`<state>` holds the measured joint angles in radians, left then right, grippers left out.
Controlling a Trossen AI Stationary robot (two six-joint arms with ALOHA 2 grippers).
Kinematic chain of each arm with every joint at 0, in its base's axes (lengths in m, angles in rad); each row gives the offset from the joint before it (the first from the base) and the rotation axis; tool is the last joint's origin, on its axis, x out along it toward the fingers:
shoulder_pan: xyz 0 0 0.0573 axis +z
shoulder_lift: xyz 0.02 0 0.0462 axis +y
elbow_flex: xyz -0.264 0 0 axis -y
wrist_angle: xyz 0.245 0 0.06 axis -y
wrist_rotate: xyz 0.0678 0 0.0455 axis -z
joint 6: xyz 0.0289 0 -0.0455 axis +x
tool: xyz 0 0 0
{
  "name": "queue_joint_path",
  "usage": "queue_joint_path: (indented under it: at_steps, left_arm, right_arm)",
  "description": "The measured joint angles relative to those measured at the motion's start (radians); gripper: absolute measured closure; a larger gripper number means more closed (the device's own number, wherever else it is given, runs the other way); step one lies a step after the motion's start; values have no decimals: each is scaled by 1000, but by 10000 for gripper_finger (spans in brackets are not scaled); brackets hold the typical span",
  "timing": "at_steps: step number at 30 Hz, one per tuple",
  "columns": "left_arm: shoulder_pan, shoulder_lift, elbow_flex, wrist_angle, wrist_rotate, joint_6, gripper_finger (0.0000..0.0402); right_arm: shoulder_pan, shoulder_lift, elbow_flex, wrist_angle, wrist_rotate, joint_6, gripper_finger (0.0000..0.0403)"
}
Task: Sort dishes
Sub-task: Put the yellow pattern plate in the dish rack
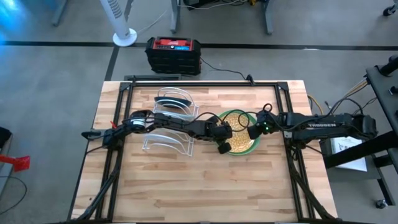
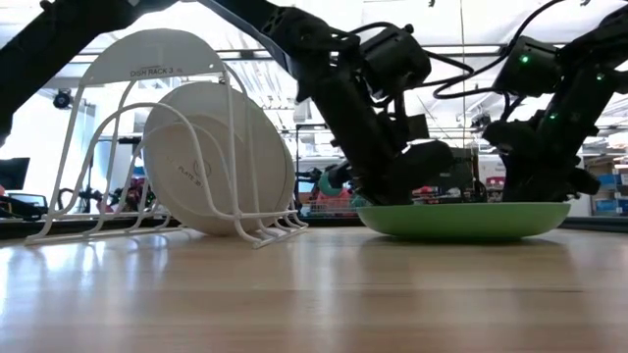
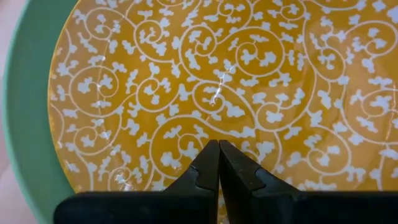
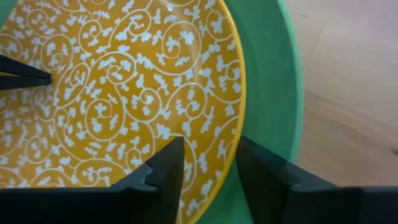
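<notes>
From above, my two arms meet at the round yellow plate with white scrollwork [image 1: 235,122], which lies inside the plain light green round plate [image 1: 246,149] on the pale wooden table [image 1: 205,186], just past centre toward three o'clock. My left gripper [image 1: 222,147] sits near the stack's seven o'clock edge; my right gripper [image 1: 254,132] is at its three o'clock side. The white wire rack [image 1: 166,144] stands toward nine o'clock with plates in it.

At table height, the green plate rests flat with both dark arms coming down onto it. A pale plate [image 2: 218,157] leans upright in the rack.

Past my left wrist, my left fingers [image 3: 205,165] are pressed together, pinching nothing, their tips over the yellow plate's face.

Past my right wrist, my right fingers [image 4: 165,165] are spread, straddling the yellow plate's rim, one over the pattern, one over the green.

I judge this the pick-up of the yellow plate. Next I need to close on that rim alone, leave the green plate behind, lift, and tilt it for the rack.
</notes>
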<state>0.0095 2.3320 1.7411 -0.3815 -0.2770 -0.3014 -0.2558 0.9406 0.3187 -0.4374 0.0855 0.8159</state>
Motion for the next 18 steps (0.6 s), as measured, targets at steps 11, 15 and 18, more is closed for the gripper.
queue_joint_path:
  at_steps: [11,15,18]
  left_arm:
    - [1,44,-1,76,41,5,401]
    - [1,46,-2,111,57,28,401]
    - [2,46,-5,119,60,33,401]
  right_arm:
    - [-2,-5,-84,172,-38,117,208]
    - [-1,-5,-136,273,-75,159,207]
    - [-2,-6,-162,329,-82,179,210]
